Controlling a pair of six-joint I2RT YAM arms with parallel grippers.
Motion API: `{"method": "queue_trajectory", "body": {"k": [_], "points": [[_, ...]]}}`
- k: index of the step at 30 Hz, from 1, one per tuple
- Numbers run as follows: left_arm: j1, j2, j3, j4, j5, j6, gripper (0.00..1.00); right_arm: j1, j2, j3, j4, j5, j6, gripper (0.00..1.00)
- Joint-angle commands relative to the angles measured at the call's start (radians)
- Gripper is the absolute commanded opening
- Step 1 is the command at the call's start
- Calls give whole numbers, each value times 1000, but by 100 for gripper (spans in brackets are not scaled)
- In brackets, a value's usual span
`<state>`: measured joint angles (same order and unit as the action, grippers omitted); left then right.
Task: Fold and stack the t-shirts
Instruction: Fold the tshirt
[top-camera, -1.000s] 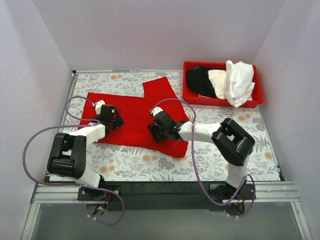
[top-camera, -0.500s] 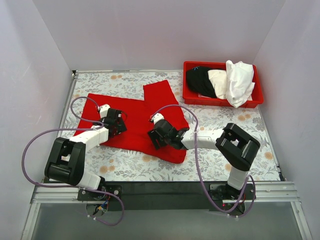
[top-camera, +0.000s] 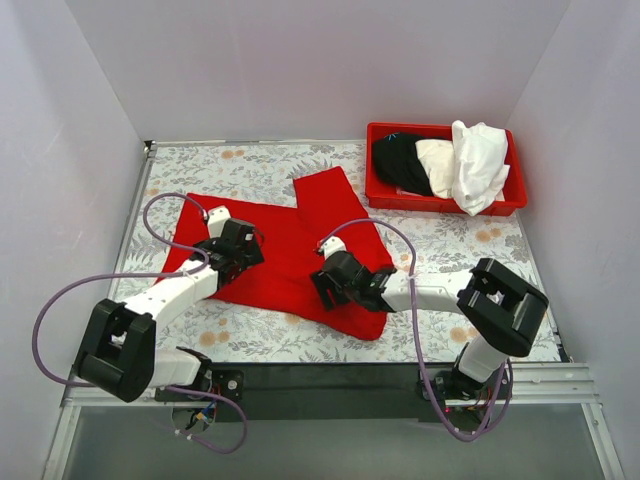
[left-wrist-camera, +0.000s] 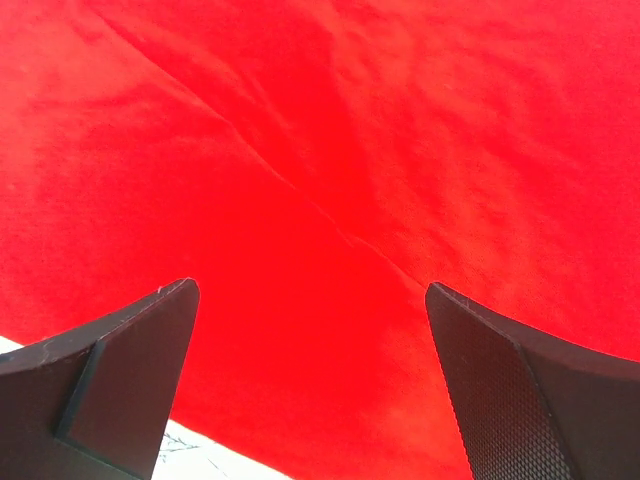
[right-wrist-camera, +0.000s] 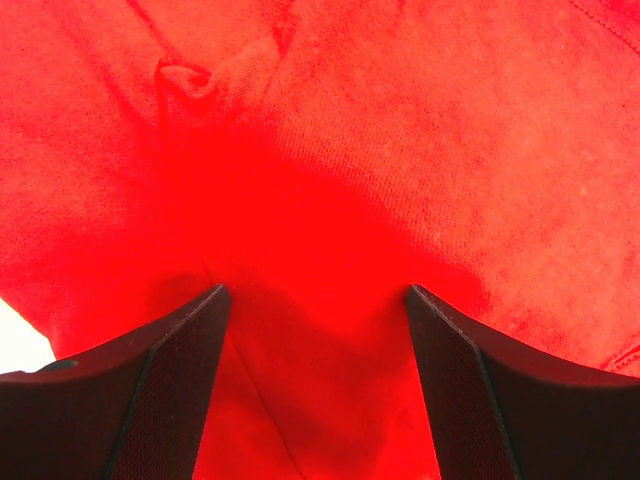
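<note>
Red knit cloth: one bright red short-sleeved t-shirt (top-camera: 290, 235), spread mostly flat on the floral-patterned worktop (top-camera: 470, 250).

Top view. The left claw (top-camera: 248, 243) is low over the t-shirt's left half, the right claw (top-camera: 322, 283) over its near right part. A rigid red plastic bin (top-camera: 440, 207) sits beyond the t-shirt's far right corner, almost touching it, heaped with a black shirt (top-camera: 398, 160), a cream shirt (top-camera: 435, 158) and a white shirt (top-camera: 478, 165). A purple cable (top-camera: 160, 205) loops above the t-shirt's left edge, a likely snag.

Left wrist view. The left claw (left-wrist-camera: 310, 385) is spread wide and pinches nothing. A diagonal crease (left-wrist-camera: 300, 190) runs beneath it.

Right wrist view. The right claw (right-wrist-camera: 315, 385) is spread, with nothing between its pads. There is a small pucker (right-wrist-camera: 185, 75) ahead.

Handling, judged: light, limp, not slippery. Pinch at a hem or sleeve edge, not mid-panel.
</note>
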<state>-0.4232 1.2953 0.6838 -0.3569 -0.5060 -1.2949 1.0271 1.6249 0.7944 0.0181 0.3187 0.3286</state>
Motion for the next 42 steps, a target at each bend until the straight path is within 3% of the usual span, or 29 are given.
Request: {"method": "queue_trajectory", "body": {"k": [1, 5, 9, 14, 18, 30, 42], "points": [[-3, 42, 34, 16, -61, -1, 90, -10, 7, -60, -224, 20, 15, 66], [-2, 30, 63, 19, -111, 2, 93, -9, -40, -26, -225, 11, 1, 65], [46, -79, 117, 55, -92, 32, 97, 13, -73, 78, -225, 6, -20, 65], [191, -76, 169, 134, 153, 49, 97, 33, 12, 288, -221, 11, -68, 65], [256, -1, 165, 188, 227, 54, 97, 33, 61, 354, -231, 55, -68, 65], [256, 122, 97, 352, 325, 74, 96, 18, -31, 106, -241, 152, 46, 66], [255, 269, 68, 438, 400, 75, 96, -45, -135, 0, -248, 188, 79, 68]]}}
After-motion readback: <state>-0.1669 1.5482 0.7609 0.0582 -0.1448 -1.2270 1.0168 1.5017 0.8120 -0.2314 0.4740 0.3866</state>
